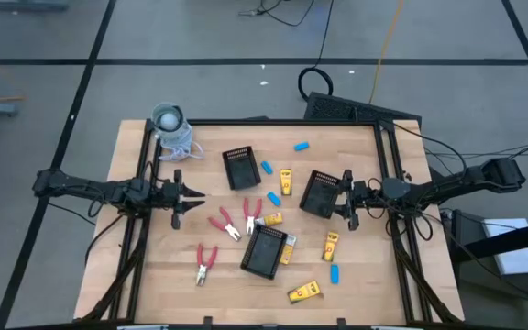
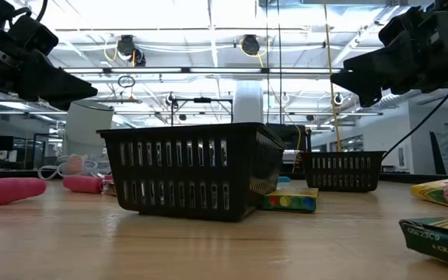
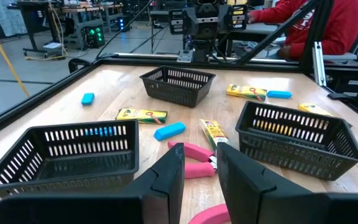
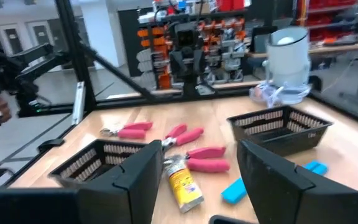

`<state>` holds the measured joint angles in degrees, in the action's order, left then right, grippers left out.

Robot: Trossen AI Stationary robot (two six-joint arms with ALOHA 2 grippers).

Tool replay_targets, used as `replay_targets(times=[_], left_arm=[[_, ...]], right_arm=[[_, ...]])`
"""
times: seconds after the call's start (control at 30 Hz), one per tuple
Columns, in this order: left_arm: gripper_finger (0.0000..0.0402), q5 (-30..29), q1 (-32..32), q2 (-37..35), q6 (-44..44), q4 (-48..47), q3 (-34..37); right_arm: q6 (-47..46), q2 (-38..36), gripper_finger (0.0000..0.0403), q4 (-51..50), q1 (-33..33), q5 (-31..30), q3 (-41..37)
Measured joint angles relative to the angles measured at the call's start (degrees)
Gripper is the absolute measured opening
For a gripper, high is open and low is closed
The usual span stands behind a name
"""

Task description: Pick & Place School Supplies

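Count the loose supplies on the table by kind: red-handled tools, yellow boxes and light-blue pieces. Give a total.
Red-handled tools: 3
Yellow boxes: 5
Light-blue pieces: 4
Total: 12

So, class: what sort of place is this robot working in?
Probably a robotics lab or workshop: a framed wooden table on an open concrete floor, equipment racks behind it, and ceiling strip lights over a wide hall.

Bright ceiling lights, soft shadows, right wrist view perhaps blurred
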<state>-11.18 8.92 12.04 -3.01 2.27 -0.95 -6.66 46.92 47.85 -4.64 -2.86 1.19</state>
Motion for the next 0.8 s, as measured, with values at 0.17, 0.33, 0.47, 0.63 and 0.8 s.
replay_targets(times=[0.17,0.33,0.47,0.63,0.8], left_arm=[[0.0097,0.02,0.01,0.02,-0.04,-0.13,0.0],[0.0097,0.03,-0.01,0.0,-0.04,-0.32,-0.02],[0.0097,0.06,-0.01,0.02,-0.13,-0.55,-0.04],[0.0097,0.06,0.0,0.0,-0.18,-0.62,-0.04],[0.0097,0.06,0.0,0.0,-0.28,-0.66,-0.04]], right_arm=[[-1.42,2.96,0.0201,-4.21,-2.79,0.09,3.38],[-2.12,6.84,0.0201,-9.72,-8.29,-0.93,9.95],[-1.68,9.15,0.0201,-16.34,-13.18,-4.25,15.32],[-4.92,12.46,0.0201,-25.99,-18.16,-7.85,22.08],[-11.64,16.5,0.0201,-36.13,-22.41,-9.32,29.15]])
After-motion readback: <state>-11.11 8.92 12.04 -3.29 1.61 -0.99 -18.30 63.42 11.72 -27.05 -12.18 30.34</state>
